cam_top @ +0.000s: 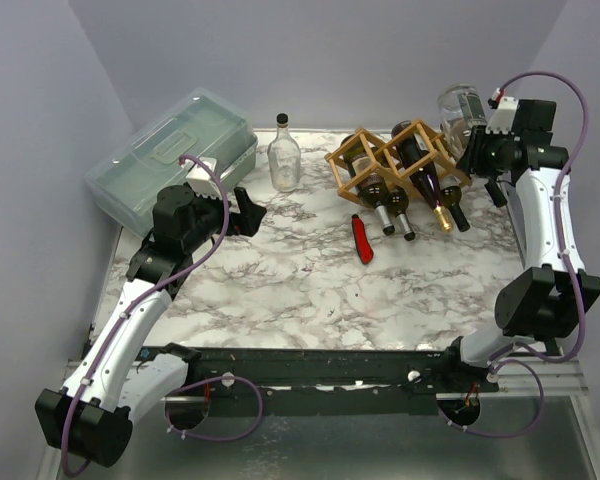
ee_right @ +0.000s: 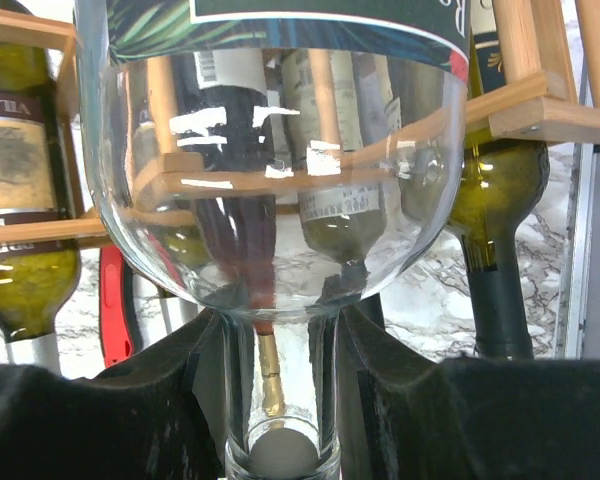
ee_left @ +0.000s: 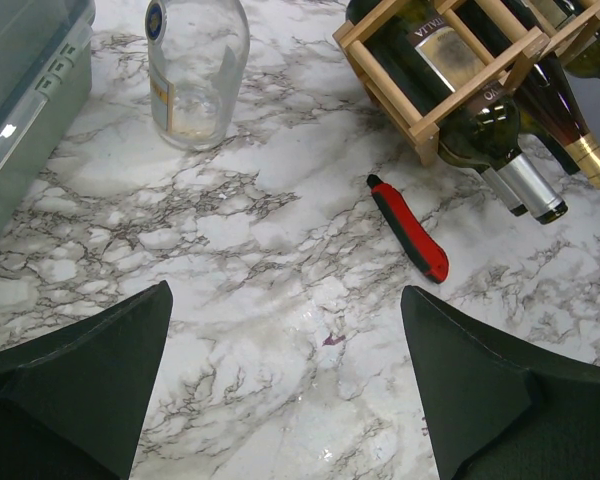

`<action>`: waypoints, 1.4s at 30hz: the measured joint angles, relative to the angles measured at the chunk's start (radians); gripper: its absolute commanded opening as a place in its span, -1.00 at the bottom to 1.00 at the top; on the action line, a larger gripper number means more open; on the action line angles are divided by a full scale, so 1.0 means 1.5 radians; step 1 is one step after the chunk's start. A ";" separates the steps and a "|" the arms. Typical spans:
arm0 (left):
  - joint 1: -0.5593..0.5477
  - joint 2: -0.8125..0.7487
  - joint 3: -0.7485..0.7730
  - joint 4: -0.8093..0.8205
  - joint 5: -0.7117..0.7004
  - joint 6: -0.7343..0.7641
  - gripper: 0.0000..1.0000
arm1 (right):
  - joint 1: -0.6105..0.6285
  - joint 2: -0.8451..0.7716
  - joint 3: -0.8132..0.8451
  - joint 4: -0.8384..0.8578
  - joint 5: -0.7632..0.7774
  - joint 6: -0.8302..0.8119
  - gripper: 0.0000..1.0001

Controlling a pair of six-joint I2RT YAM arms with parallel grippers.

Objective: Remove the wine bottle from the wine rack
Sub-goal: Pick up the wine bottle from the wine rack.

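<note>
The right fingers are shut tight on the thin neck of a clear wine bottle. The neck sits right between them, and the round fat part bulges out just past their tips. The far end of the bottle is cut off at the top of the wrist view. Only a strip of its label shows, too little to read. Through the glass, the wine rack is just beyond the bottle, and it looks bent and wobbly. From above, the bottle hangs at the right end of the rack, near the back wall. I cannot tell if the glass touches the wood or is just beside it. From up there the right fingers are mostly hidden behind their own wrist.

Dark bottles lie in the rack with their necks poking out toward the front of the desk. Their back ends show past the wood.

The left fingers are spread wide apart with nothing between them. They hang over bare desk. Ahead of them and a bit to the right lies a red cutter, and the rack is farther on past it. Ahead and to the left stands a small clear bottle, its top cut off. A plastic box is at the far left, with only its corner showing.
</note>
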 measured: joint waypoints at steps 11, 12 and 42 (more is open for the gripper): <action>0.000 0.000 0.000 0.000 0.001 0.004 0.97 | 0.000 -0.019 0.059 -0.049 -0.052 -0.002 -1.00; 0.000 0.000 0.000 0.000 0.001 0.004 0.97 | 0.000 -0.020 0.066 -0.057 -0.059 -0.003 -1.00; 0.000 -0.003 -0.020 0.006 0.032 0.045 0.97 | 0.072 -0.099 0.131 -0.223 -0.286 -0.115 -1.00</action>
